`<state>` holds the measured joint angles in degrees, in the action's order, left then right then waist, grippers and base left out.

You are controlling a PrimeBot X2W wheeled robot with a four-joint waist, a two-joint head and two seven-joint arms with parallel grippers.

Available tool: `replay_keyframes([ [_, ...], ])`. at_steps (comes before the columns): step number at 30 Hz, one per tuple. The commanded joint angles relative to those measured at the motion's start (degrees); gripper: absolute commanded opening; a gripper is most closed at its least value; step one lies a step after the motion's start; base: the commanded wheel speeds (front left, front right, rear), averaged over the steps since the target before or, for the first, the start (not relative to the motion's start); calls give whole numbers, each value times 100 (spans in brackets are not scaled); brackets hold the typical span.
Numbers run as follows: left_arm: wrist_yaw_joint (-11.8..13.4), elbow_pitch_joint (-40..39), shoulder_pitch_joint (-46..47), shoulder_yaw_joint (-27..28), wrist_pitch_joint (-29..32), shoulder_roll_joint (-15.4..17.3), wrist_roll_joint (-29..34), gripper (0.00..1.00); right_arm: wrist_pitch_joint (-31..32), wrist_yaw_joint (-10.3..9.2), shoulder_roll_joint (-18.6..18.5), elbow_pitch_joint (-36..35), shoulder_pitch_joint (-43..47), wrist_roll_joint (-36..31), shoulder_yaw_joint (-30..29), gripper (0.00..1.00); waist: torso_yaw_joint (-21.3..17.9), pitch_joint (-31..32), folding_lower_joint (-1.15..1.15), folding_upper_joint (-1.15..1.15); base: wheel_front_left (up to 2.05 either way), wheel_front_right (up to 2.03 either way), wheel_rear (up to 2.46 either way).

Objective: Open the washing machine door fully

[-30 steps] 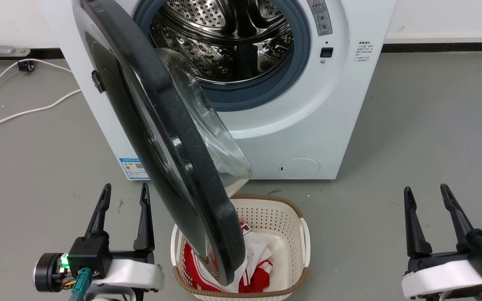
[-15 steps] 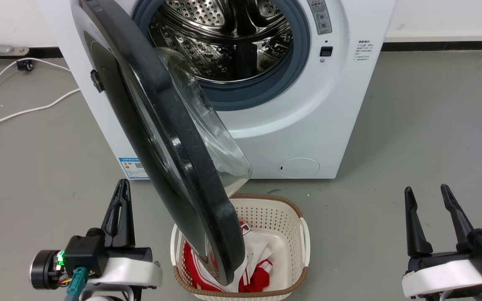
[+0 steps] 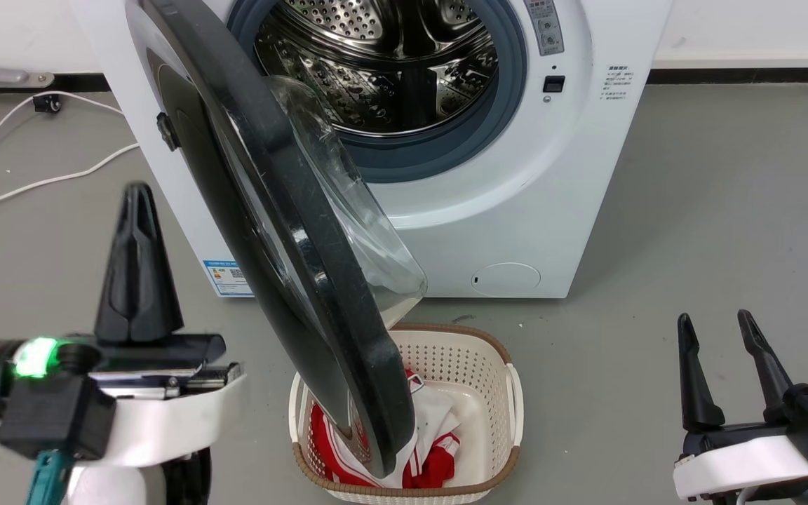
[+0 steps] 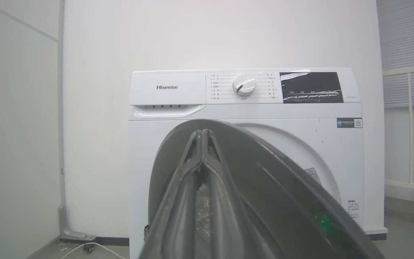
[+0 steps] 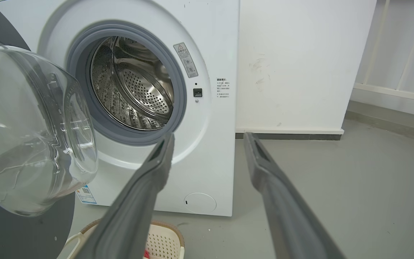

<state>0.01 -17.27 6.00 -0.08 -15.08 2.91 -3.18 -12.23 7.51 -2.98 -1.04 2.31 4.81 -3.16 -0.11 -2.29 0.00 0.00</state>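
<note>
The white washing machine [image 3: 516,210] stands ahead with its steel drum [image 3: 390,70] exposed. The black washing machine door [image 3: 285,217] hangs partly open, hinged on the left, its edge turned towards me and its glass bowl [image 3: 355,210] facing the drum. My left gripper [image 3: 136,193] is shut on nothing and raised to the left of the door, on its outer side and apart from it. In the left wrist view the shut left gripper [image 4: 201,132] points at the door's outer face [image 4: 271,187]. My right gripper [image 3: 715,319] rests open at the lower right, away from the door [image 5: 31,126].
A cream laundry basket [image 3: 446,330] with red and white clothes [image 3: 439,449] sits on the floor under the door's lower edge. A white cable [image 3: 25,186] trails over the grey floor at the left. A white wall runs behind the washer [image 4: 246,93].
My left gripper has gone from open to shut, then risen and moved forward beside the door. The head view shifted slightly. The door and my right gripper have stayed put.
</note>
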Motion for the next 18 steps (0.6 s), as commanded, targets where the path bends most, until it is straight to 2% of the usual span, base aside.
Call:
replay_keyframes([
  [1,-8,-385,154,-72,-13,-6,119,0,-10,-4,19,1,-52,12,4,100,-2,1,0,0,0,0,0],
  [7,-58,-1395,448,-284,-8,19,328,0,27,-4,19,24,-49,22,20,100,-34,18,0,0,0,0,0],
  [10,-109,-1599,474,-413,-8,68,438,0,35,-4,19,30,-43,27,13,100,-48,30,0,0,0,0,0],
  [11,-162,-1744,497,-603,-8,75,505,0,51,-4,19,34,-33,35,12,100,-62,40,0,0,0,0,0],
  [14,-237,-1748,420,-850,-8,70,460,0,45,-4,19,35,-23,40,8,100,-73,51,0,0,0,0,0],
  [18,-366,-1521,194,-1441,-8,52,263,0,74,-4,19,33,-4,34,20,100,-97,61,0,0,0,0,0],
])
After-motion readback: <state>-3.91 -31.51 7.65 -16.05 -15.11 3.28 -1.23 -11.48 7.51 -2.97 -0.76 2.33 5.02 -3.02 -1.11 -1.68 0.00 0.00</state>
